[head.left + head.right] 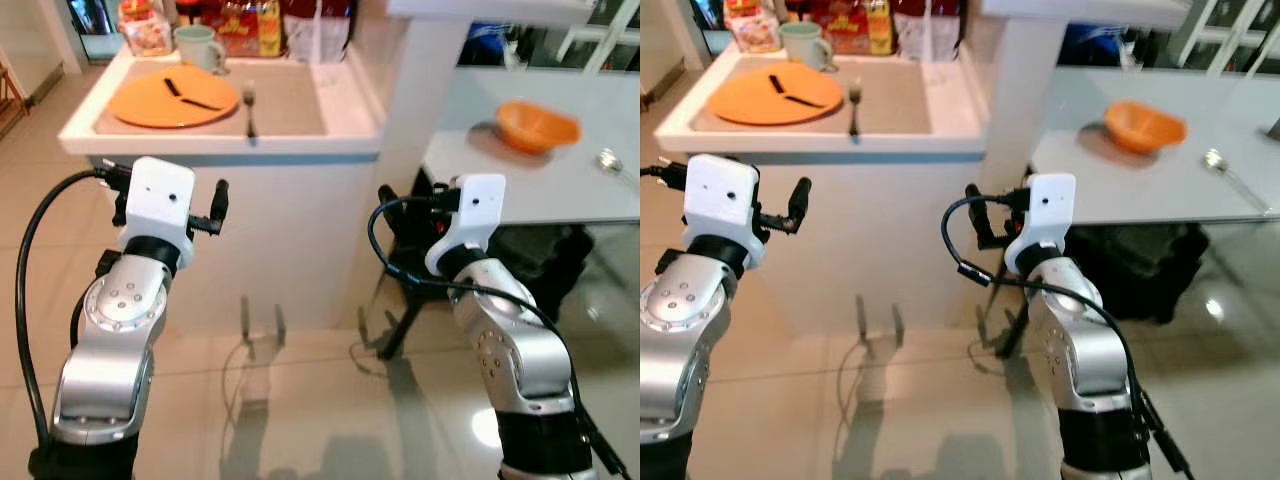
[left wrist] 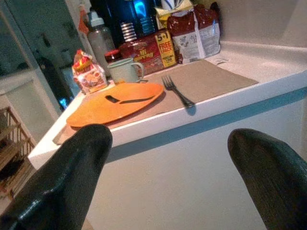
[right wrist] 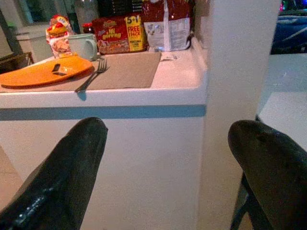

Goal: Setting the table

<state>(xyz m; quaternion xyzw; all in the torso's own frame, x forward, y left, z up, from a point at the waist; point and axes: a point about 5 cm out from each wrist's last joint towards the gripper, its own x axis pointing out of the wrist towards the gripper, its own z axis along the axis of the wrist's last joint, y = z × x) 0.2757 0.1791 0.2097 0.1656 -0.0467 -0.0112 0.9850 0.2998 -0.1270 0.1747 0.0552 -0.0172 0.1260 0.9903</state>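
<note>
An orange plate (image 1: 174, 98) with a dark utensil on it lies on a tan placemat (image 1: 290, 100) on the white counter (image 1: 220, 142). A fork (image 1: 249, 105) rests on the mat beside the plate, and a pale green mug (image 1: 200, 47) stands behind it. On the grey table (image 1: 560, 195) to the right are an orange bowl (image 1: 537, 125) and a spoon (image 1: 612, 163). My left gripper (image 2: 170, 158) is held open below the counter's front edge, with nothing in it. Near the white pillar, my right gripper (image 3: 168, 153) is open too, with nothing between its fingers.
Snack packets and bottles (image 1: 245, 25) line the back of the counter. A white pillar (image 1: 420, 90) stands between counter and table. A black chair (image 1: 415, 290) sits under the table's near corner. A wooden rack (image 2: 14, 143) is at the far left. Tiled floor lies below.
</note>
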